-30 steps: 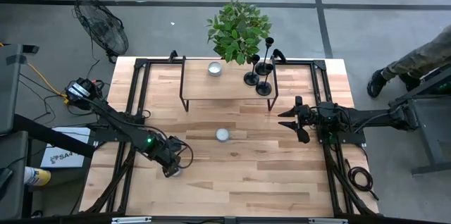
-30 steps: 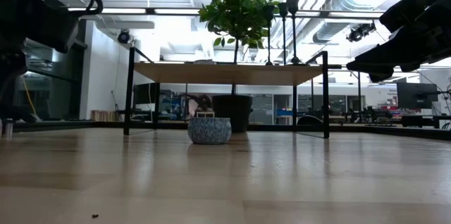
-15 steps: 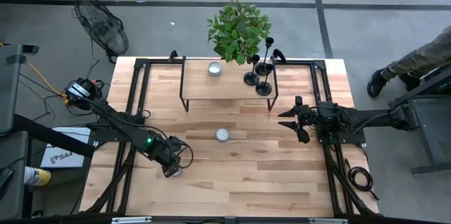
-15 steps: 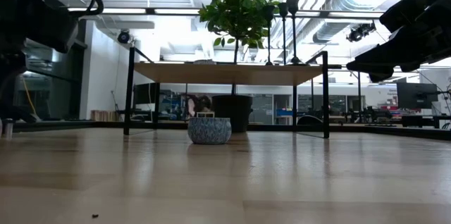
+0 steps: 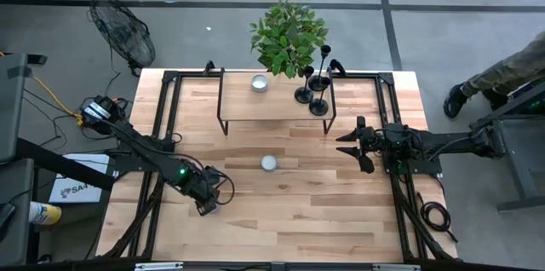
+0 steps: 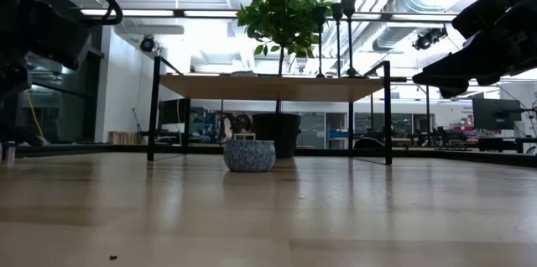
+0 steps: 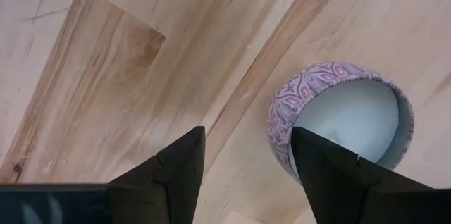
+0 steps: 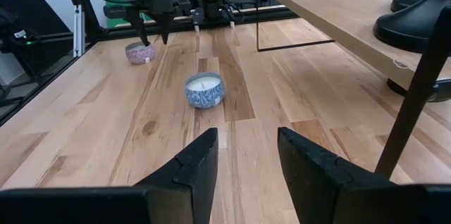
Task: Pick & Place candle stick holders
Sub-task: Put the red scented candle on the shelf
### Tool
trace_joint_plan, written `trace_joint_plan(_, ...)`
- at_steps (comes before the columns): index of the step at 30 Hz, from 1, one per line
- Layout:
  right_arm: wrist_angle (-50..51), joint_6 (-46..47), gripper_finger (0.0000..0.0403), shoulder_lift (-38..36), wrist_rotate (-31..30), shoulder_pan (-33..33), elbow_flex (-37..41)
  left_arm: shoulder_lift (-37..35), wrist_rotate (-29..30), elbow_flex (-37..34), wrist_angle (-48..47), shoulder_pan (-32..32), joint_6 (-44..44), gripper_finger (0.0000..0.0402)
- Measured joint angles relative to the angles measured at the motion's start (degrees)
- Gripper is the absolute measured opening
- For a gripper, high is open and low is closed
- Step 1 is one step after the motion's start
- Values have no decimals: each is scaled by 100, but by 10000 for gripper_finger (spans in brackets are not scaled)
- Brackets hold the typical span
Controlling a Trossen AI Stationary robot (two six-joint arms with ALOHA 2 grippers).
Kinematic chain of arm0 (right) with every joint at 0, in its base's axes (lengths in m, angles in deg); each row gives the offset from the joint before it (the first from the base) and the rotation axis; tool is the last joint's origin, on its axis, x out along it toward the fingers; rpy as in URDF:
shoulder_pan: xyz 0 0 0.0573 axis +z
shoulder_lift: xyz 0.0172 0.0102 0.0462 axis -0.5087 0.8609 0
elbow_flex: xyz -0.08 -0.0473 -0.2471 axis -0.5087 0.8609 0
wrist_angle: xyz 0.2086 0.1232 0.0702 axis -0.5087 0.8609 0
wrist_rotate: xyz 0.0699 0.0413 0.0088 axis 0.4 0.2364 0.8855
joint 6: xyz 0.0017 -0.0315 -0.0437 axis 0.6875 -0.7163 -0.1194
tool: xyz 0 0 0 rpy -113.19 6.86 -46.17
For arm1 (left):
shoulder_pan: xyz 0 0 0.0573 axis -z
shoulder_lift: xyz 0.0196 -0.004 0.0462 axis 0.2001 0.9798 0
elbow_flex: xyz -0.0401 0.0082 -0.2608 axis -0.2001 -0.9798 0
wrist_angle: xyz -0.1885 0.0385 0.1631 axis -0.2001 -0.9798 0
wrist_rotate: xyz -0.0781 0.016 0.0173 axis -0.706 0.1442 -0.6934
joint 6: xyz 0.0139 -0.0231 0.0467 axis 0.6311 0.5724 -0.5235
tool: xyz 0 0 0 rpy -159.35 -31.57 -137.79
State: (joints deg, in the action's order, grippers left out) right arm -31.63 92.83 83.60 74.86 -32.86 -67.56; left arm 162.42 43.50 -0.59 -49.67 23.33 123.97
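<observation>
High view: three candle stick holders point(image 5: 312, 92) stand on raised shelf point(image 5: 238, 105), none gripped. Left gripper point(image 7: 246, 157), fingers apart, above patterned candle point(image 7: 342, 129) (not task item). Right gripper point(image 8: 246, 150) apart, empty, waiting. Nothing visibly placed yet.

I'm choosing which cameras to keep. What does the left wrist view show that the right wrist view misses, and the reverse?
Only the left wrist view shows the pink-patterned candle from above: its white wax, with the left claw open, one finger over bare wood and the other over its rim.

Only the right wrist view shows the blue-patterned candle, the raised shelf, the candlestick holders' bases on it, and the open right claw.

Both share the wooden table, the pink candle and the left claw, which look small and distant in the right wrist view.
</observation>
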Motion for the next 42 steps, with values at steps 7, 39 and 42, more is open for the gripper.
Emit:
trace_joint_plan(7,0,-7,142,0,0,2,0,-52,-4,0,24,0,0,204)
trace_joint_plan(39,2,0,142,1,1,0,0,-61,7,0,17,0,-20,157)
trace_joint_plan(42,2,-2,142,0,0,1,0,-60,7,0,17,0,-20,134)
